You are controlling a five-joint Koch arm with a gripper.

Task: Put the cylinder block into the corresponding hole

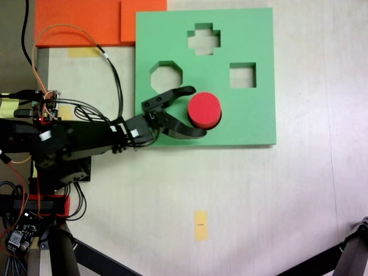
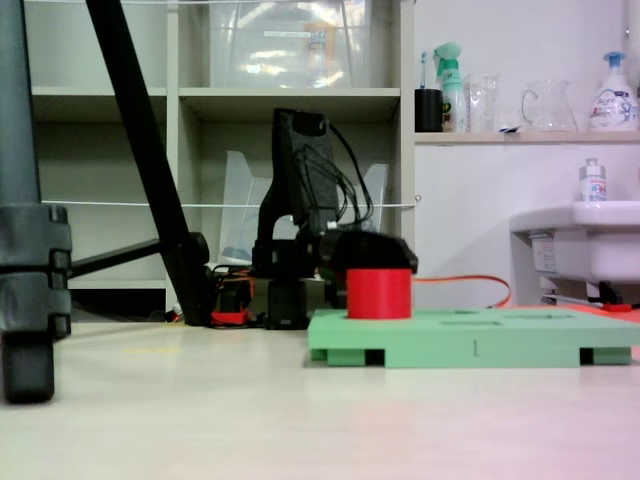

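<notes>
The red cylinder block (image 1: 205, 110) stands upright on the green foam board (image 1: 253, 115), in its lower middle; in the low fixed view the cylinder block (image 2: 379, 293) rises above the board's top (image 2: 480, 335). My gripper (image 1: 198, 112) reaches in from the left and is open, one jaw curving past the block's upper left and the other under its lower left. The corresponding hole is hidden; I cannot tell whether it lies under the block. An octagonal cut-out (image 1: 166, 76), a cross-shaped cut-out (image 1: 203, 39) and a square cut-out (image 1: 242, 75) stand unfilled.
Orange foam sheets (image 1: 86, 20) lie at the board's upper left. Cables (image 1: 109, 63) loop from the arm base (image 1: 52, 144). A yellow tape strip (image 1: 200, 224) marks the table. Tripod legs (image 1: 351, 250) stand at the lower right, and a thick tripod leg (image 2: 30, 290) fills the near left.
</notes>
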